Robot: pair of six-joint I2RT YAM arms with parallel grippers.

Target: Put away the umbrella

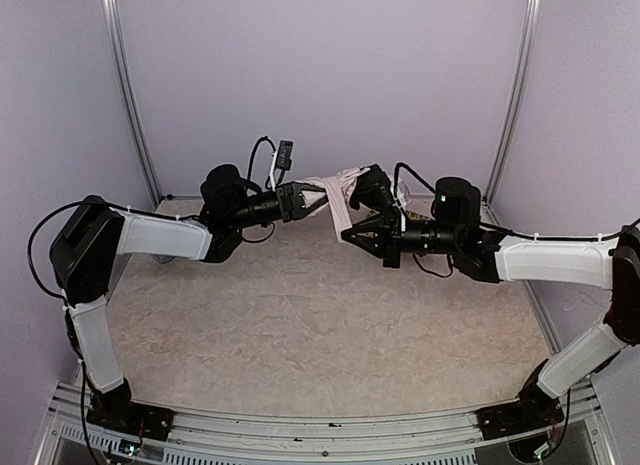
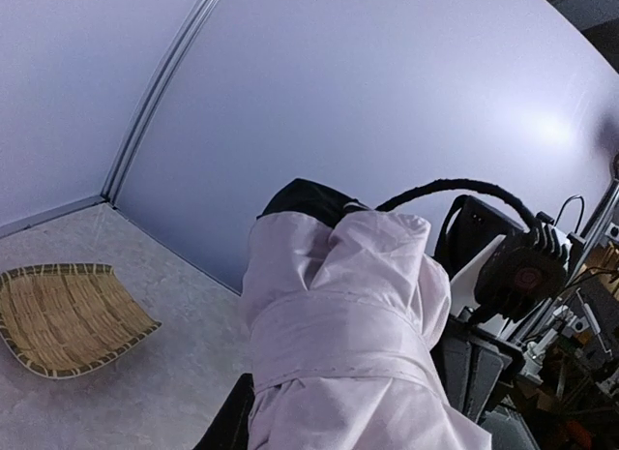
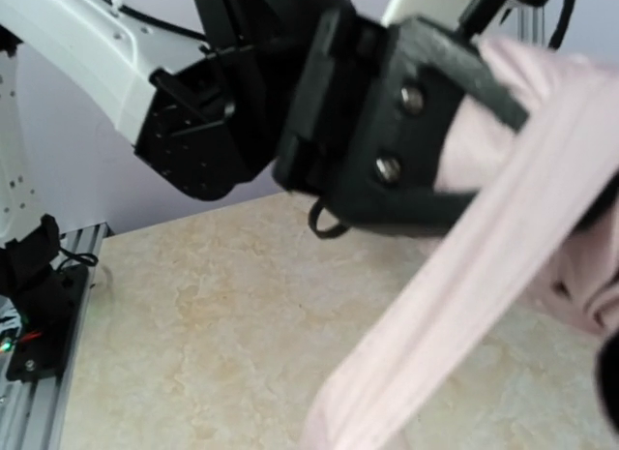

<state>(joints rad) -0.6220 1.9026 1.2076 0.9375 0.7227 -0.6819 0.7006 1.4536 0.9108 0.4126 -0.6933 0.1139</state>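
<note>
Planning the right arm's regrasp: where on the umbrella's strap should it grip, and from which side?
Probably the strap, on its flat stretch hanging clear below the left gripper, which pinches the umbrella bundle. Come from the right, jaws across its two flat faces; nearer the bundle the fabric bunches.

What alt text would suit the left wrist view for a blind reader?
The folded pale pink umbrella, a strap wrapped around it, fills the foreground. A woven bamboo tray lies on the marbled table at left; the right arm shows behind.
</note>
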